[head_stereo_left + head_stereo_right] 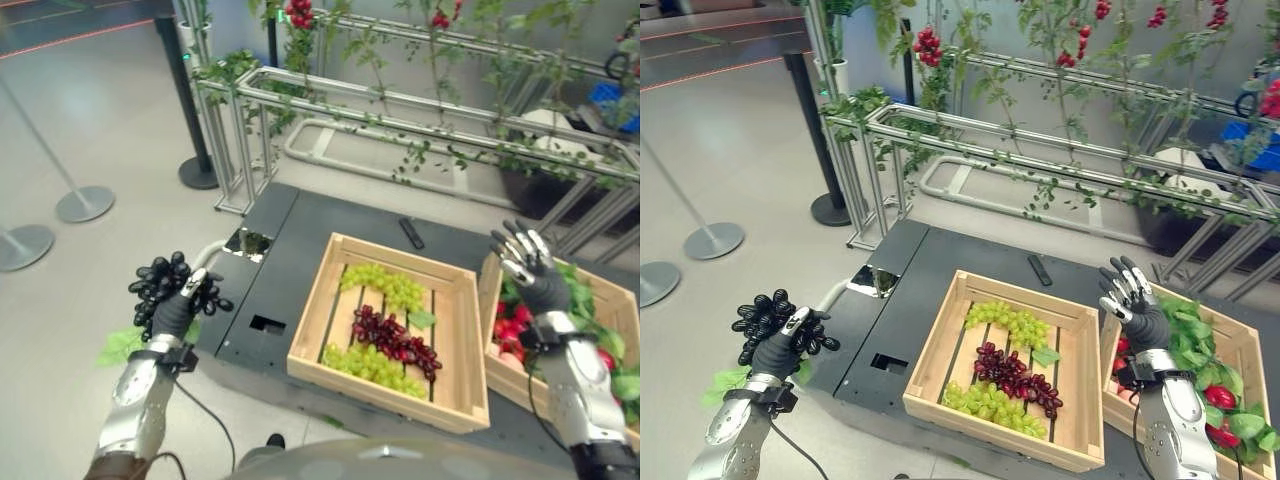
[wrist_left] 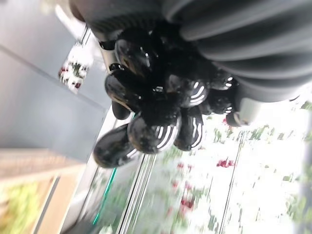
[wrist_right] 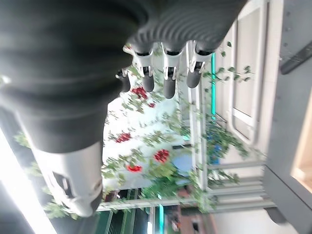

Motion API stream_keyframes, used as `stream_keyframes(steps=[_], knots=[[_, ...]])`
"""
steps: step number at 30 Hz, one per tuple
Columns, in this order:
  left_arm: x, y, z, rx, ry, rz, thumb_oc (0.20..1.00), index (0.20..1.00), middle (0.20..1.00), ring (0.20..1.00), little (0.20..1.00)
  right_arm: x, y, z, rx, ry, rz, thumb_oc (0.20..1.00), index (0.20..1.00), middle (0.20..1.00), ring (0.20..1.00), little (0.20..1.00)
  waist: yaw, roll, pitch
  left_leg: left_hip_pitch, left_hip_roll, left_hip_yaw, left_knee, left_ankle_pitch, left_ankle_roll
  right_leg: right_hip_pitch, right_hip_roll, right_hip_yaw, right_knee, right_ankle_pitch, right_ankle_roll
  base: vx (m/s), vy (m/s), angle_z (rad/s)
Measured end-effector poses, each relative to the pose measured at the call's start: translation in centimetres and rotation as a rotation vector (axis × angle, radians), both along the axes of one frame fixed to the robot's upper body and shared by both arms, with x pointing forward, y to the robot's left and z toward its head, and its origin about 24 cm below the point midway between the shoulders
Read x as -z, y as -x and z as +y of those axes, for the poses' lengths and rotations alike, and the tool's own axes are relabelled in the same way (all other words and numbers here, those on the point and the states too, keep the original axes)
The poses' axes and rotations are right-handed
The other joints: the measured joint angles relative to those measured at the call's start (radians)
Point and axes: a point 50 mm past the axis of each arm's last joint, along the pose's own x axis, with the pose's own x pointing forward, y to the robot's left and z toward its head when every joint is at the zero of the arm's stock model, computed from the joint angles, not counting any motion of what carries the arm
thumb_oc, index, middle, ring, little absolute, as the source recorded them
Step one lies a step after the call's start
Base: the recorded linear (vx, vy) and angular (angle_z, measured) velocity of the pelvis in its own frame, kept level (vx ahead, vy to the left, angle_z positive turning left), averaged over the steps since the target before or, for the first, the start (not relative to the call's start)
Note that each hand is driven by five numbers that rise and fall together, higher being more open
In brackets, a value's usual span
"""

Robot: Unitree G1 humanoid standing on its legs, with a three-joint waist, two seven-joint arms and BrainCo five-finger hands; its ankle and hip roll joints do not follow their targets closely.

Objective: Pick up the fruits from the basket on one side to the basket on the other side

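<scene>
The left hand, raised over the floor left of the dark table, has its fingers curled round a bunch of black grapes whose long axis stands roughly upright, while the right hand hangs with fingers spread, holding nothing, above the right crate, beside the middle crate of green and red grapes

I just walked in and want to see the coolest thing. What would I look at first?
Probably the shiny black grapes clutched in the robot's left hand, held up off to the left of the dark table. Next, the wooden crate with green and red grapes, and the right hand raised with straight fingers over another crate.
</scene>
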Motion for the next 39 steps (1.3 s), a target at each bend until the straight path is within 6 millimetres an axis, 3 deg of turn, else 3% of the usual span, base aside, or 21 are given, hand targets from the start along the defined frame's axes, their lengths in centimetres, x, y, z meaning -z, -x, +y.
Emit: stream_keyframes(steps=[1, 4, 6, 7, 8, 9, 10, 11, 12, 13, 14, 15, 17, 19, 20, 21, 25, 39], knots=[[-0.1, 0.5, 0.7, -0.019, -0.024, 0.004, 0.200, 0.200, 0.200, 0.200, 0.200, -0.2, -0.4, 0.4, -0.021, 0.008, -0.009, 1.000, 1.000, 1.000, 1.000, 1.000, 0.019, -0.019, 0.005, -0.006, -0.007, 0.021, 0.000, -0.003, 0.001, -0.029, -0.012, 0.009, -0.009, -0.010, -0.026, -0.04, -0.175, 0.51], [0.8, 1.9, 1.4, -0.130, -0.014, 0.027, 0.200, 0.200, 0.200, 0.200, 0.200, 0.1, 0.1, -0.2, 0.014, 0.035, 0.006, 1.000, 1.000, 1.000, 1.000, 1.000, 0.047, 0.015, 0.012, -0.065, -0.005, -0.086, 0.010, 0.016, -0.033, 0.005, 0.034, -0.063, -0.051, 0.008, -0.058, -0.11, -0.172, 1.02], [1.0, 2.6, 1.8, -0.154, -0.031, 0.045, 0.200, 0.200, 0.200, 0.200, 0.200, 0.4, 0.2, -0.3, 0.027, 0.036, 0.020, 1.000, 1.000, 1.000, 1.000, 1.000, 0.062, 0.018, 0.015, -0.088, 0.012, -0.121, -0.016, 0.017, -0.035, -0.001, 0.064, -0.082, -0.067, 0.019, -0.096, -0.21, -0.094, 1.26], [1.3, 3.0, 2.0, -0.168, -0.039, 0.059, 0.200, 0.200, 0.200, 0.200, 0.200, 0.3, 0.2, -0.4, 0.038, 0.043, 0.013, 1.000, 1.000, 1.000, 1.000, 1.000, 0.074, -0.002, 0.018, -0.101, 0.009, -0.138, -0.003, -0.003, -0.051, -0.006, 0.050, -0.133, -0.095, 0.044, -0.121, -0.16, -0.025, 1.01], [1.4, 3.1, 2.0, -0.171, -0.041, 0.068, 0.200, 0.200, 0.200, 0.200, 0.200, 0.3, 0.2, -0.5, 0.047, 0.045, 0.008, 1.000, 1.000, 1.000, 1.000, 1.000, 0.075, -0.003, 0.020, -0.112, 0.008, -0.146, 0.036, -0.004, -0.048, -0.007, 0.050, -0.172, -0.108, 0.047, -0.126, -0.25, 0.057, 1.14], [1.4, 3.1, 2.0, -0.173, -0.040, 0.069, 0.200, 0.200, 0.200, 0.200, 0.200, 0.1, 0.2, -0.7, 0.060, 0.055, 0.004, 1.000, 1.000, 1.000, 1.000, 1.000, 0.071, 0.005, 0.023, -0.124, 0.002, -0.130, 0.058, 0.008, -0.038, -0.001, 0.055, -0.212, -0.114, 0.052, -0.128, -0.26, 0.077, 1.48], [1.5, 2.3, 1.8, -0.179, -0.035, 0.063, 0.200, 0.200, 0.200, 0.200, 0.200, -0.3, 0.0, -1.1, 0.083, 0.077, -0.007, 1.000, 1.000, 1.000, 1.000, 1.000, 0.071, 0.033, 0.047, -0.160, 0.009, -0.036, 0.075, 0.058, -0.049, -0.017, 0.057, -0.284, -0.099, 0.054, -0.131, -0.33, 0.065, 1.50], [1.5, 1.6, 1.4, -0.174, -0.025, 0.060, 0.200, 0.200, 0.200, 0.200, 0.200, -0.9, -0.2, -1.5, 0.095, 0.096, -0.022, 1.000, 1.000, 1.000, 1.000, 1.000, 0.048, 0.036, 0.060, -0.178, 0.021, 0.036, 0.076, 0.073, -0.028, -0.043, 0.047, -0.296, -0.081, 0.052, -0.126, -0.21, 0.015, 1.28], [1.5, 1.6, 1.5, -0.181, -0.027, 0.059, 0.200, 0.200, 0.200, 0.200, 0.200, -1.3, -0.9, -1.4, 0.099, 0.102, -0.043, 1.000, 1.000, 1.000, 1.000, 1.000, 0.049, 0.039, 0.062, -0.192, 0.019, 0.093, 0.082, 0.059, -0.005, -0.069, 0.043, -0.279, -0.064, 0.042, -0.131, -0.13, -0.004, 0.49], [1.5, 1.7, 1.7, -0.187, -0.033, 0.062, 0.200, 0.200, 0.200, 0.200, 0.200, -1.4, -1.4, -1.1, 0.104, 0.092, -0.057, 1.000, 1.000, 1.000, 1.000, 1.000, 0.053, 0.029, 0.068, -0.209, 0.027, 0.170, 0.111, 0.003, 0.032, -0.092, 0.021, -0.301, -0.052, 0.044, -0.139, -0.11, 0.002, 0.47], [1.2, 1.6, 1.9, -0.190, -0.041, 0.054, 0.200, 0.200, 0.200, 0.200, 0.200, -1.6, -1.8, -0.4, 0.104, 0.074, -0.084, 1.000, 1.000, 1.000, 1.000, 1.000, 0.045, -0.022, 0.093, -0.218, 0.023, 0.299, 0.236, -0.072, 0.001, -0.095, -0.044, -0.336, -0.053, 0.057, -0.126, -0.07, 0.005, 0.61], [1.2, 1.5, 1.8, -0.190, -0.037, 0.052, 0.200, 0.200, 0.200, 0.200, 0.200, -1.8, -1.6, -0.5, 0.113, 0.077, -0.096, 1.000, 1.000, 1.000, 1.000, 1.000, 0.031, -0.030, 0.099, -0.183, 0.030, 0.332, 0.296, -0.107, -0.016, -0.086, -0.078, -0.374, -0.064, 0.064, -0.116, -0.05, 0.021, 0.88], [1.2, 1.4, 1.6, -0.190, -0.031, 0.045, 0.200, 0.200, 0.200, 0.200, 0.200, -1.7, -1.3, -0.7, 0.130, 0.076, -0.091, 1.000, 1.000, 1.000, 1.000, 1.000, 0.001, -0.021, 0.097, -0.132, 0.056, 0.356, 0.309, -0.125, -0.013, -0.070, -0.089, -0.400, -0.080, 0.071, -0.101, 0.03, 0.079, 0.80], [0.8, 0.8, 1.2, -0.179, -0.022, 0.020, 0.200, 0.200, 0.200, 0.200, 0.200, -1.5, -0.9, -0.8, 0.139, 0.074, -0.082, 1.000, 1.000, 1.000, 1.000, 1.000, -0.031, 0.018, 0.093, -0.004, 0.098, 0.409, 0.163, -0.163, -0.017, -0.069, -0.085, -0.440, -0.085, 0.082, -0.070, 0.05, 0.106, 0.75], [0.7, 0.4, 1.0, -0.175, -0.015, 0.008, 0.200, 0.200, 0.200, 0.200, 0.200, -1.6, -0.7, -0.9, 0.143, 0.079, -0.087, 1.000, 1.000, 1.000, 1.000, 1.000, -0.040, 0.039, 0.096, 0.015, 0.098, 0.401, 0.104, -0.168, -0.017, -0.072, -0.077, -0.442, -0.082, 0.082, -0.060, 0.05, 0.071, 0.79], [0.3, -0.2, 0.8, -0.166, -0.020, -0.011, 0.200, 0.200, 0.200, 0.200, 0.200, -1.1, -0.4, -0.8, 0.162, 0.060, -0.074, 1.000, 1.000, 1.000, 1.000, 1.000, -0.038, 0.029, 0.097, 0.031, 0.084, 0.405, 0.058, -0.143, -0.002, -0.087, -0.089, -0.438, -0.079, 0.086, -0.044, 0.01, 0.051, 0.52], [-0.1, -0.4, 1.0, -0.174, -0.055, -0.015, 0.200, 0.200, 0.200, 0.200, 0.200, -1.1, -0.6, -0.6, 0.161, 0.060, -0.075, 1.000, 1.000, 1.000, 1.000, 1.000, -0.006, 0.014, 0.090, 0.029, 0.045, 0.404, 0.056, -0.134, 0.023, -0.085, -0.127, -0.433, -0.087, 0.111, -0.010, 0.01, 0.085, 0.13], [-0.3, 1.1, 2.7, -0.288, -0.148, 0.008, 0.200, 0.200, 0.200, 0.200, 0.200, 0.0, -0.6, 0.0, 0.163, 0.102, -0.018, 1.000, 1.000, 1.000, 1.000, 1.000, 0.046, -0.002, 0.078, 0.036, 0.022, 0.371, 0.033, -0.111, 0.049, -0.050, -0.139, -0.455, -0.124, 0.146, 0.001, 0.02, 0.138, 0.07]])
